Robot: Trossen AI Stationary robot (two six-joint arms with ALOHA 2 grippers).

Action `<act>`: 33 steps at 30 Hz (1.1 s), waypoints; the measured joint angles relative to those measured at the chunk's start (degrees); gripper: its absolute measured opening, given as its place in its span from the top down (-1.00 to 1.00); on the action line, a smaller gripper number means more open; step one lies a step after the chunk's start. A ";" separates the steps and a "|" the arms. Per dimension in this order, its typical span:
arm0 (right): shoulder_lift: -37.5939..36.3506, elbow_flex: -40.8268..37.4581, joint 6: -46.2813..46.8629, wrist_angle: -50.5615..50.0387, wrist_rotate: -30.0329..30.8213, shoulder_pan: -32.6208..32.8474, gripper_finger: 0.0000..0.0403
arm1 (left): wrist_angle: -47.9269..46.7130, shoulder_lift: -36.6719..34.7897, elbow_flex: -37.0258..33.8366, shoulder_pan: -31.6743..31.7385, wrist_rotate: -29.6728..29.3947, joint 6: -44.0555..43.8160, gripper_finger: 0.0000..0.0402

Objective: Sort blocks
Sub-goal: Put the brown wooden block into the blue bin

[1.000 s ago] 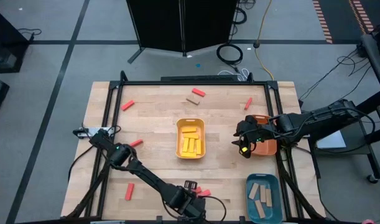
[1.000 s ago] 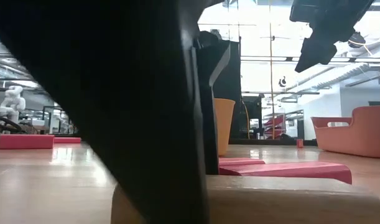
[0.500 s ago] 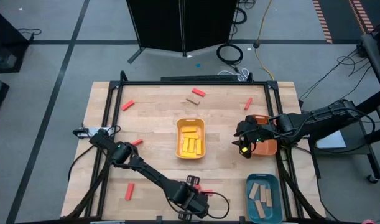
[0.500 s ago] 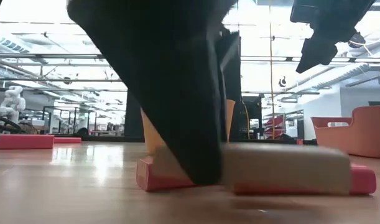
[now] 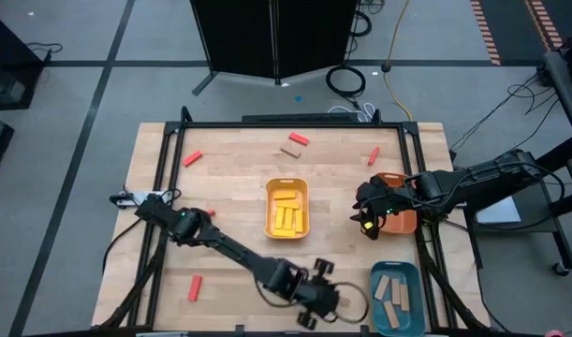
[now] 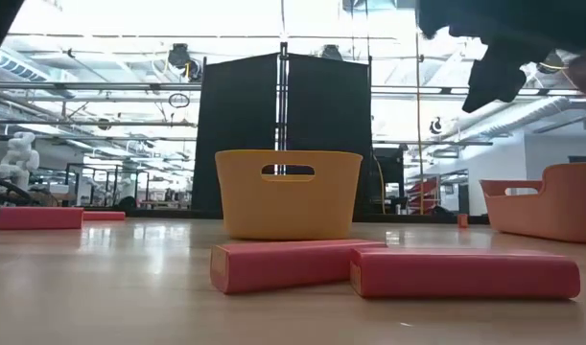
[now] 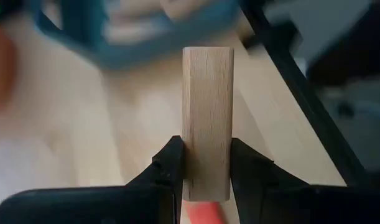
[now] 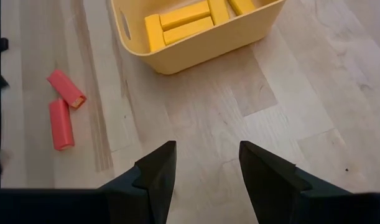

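Observation:
My left gripper [image 5: 318, 295] reaches over the table's near edge beside the teal tray [image 5: 395, 298] and is shut on a tan wooden block [image 7: 207, 99]. Two red blocks [image 6: 297, 265] [image 6: 465, 274] lie flat side by side on the table near the near edge. My right gripper [image 5: 366, 217] hangs open next to the orange tray [image 5: 403, 213], above bare wood [image 8: 205, 155]. The yellow tray [image 5: 286, 208] at mid-table holds several yellow blocks. The teal tray holds several tan blocks. My left gripper pinches the tan block by its two long side faces near one end [image 7: 207, 168], a finger [image 7: 173, 163] on each side. The block runs along the fingers and sticks out well beyond their tips. It is lifted clear of the table.
Loose red blocks lie at the far left [image 5: 193, 158], far middle [image 5: 299, 139], far right [image 5: 373, 155] and near left [image 5: 194, 288]. A tan block [image 5: 289, 149] lies near the far edge. Bare wood lies between the yellow and teal trays.
My left gripper has carried the tan block up off the table beside the two red blocks by the near edge and moved toward the table's right, toward the teal tray. The block is now lifted clear; the two red blocks stay where they were.

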 joint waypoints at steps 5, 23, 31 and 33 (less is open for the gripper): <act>0.00 0.00 0.00 0.08 -0.96 -0.01 0.16 | 14.46 1.96 -0.06 3.64 0.61 3.43 0.59; -0.02 0.00 11.78 1.27 -1.36 -0.04 0.16 | 52.74 17.96 8.68 7.60 14.82 2.50 0.59; -0.02 0.00 13.54 1.69 -1.29 -0.04 0.16 | 55.43 19.87 8.07 9.01 14.49 0.77 0.59; -0.02 0.00 13.52 1.64 -1.28 -0.04 0.16 | 53.86 20.09 7.94 9.36 14.34 0.77 0.56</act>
